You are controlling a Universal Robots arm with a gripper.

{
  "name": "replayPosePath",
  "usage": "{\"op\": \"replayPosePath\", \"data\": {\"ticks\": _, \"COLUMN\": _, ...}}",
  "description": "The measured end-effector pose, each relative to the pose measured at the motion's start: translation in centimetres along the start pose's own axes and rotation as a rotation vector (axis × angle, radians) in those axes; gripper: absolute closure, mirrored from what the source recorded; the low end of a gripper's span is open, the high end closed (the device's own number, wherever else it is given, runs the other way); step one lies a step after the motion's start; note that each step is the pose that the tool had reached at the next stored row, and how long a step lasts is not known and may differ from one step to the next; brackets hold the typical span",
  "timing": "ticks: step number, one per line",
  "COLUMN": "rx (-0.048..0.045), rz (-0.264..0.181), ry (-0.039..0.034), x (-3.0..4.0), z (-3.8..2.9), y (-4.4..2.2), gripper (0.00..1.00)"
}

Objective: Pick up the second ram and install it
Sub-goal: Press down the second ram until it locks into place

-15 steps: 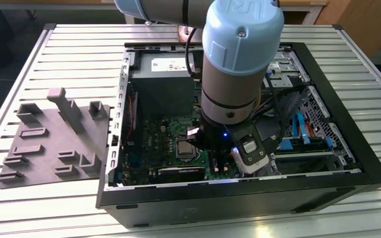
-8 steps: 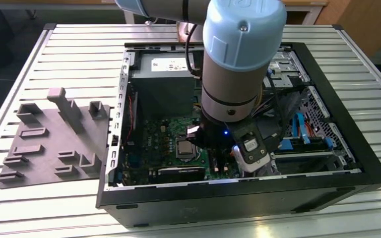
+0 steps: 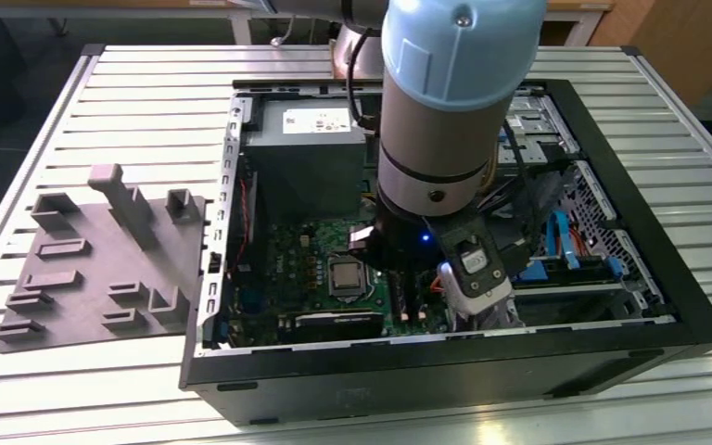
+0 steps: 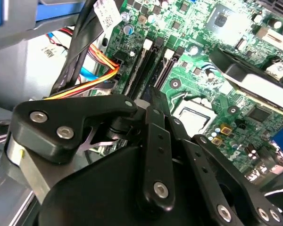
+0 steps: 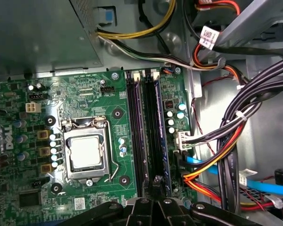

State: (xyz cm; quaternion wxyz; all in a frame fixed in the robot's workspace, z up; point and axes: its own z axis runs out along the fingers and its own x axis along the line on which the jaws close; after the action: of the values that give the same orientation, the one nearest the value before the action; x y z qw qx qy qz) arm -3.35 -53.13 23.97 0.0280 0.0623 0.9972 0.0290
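While the arm reaches into the case point(image 3: 653, 334):
Gripper point(image 5: 156, 200): shut; whether it holds anything is unclear, cannot tell.
Ram point(image 5: 153, 127): just ahead, seated in its slot.
Socket point(image 5: 86, 151): beside.

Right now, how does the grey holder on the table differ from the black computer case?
The grey holder is low and flat with short posts; the computer case is a black, high-walled box. The holder lies apart from the arm; the case holds a motherboard, and the arm reaches into it. Both rest on the slatted table.
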Motion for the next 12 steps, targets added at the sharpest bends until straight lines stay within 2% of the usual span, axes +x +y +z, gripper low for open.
{"op": "replayPosePath", "data": {"ticks": 12, "rx": -0.0032, "rz": 0.0, "ry": 0.0004, "x": 0.02, "z": -0.02, "y": 0.22, "gripper": 0.89}}
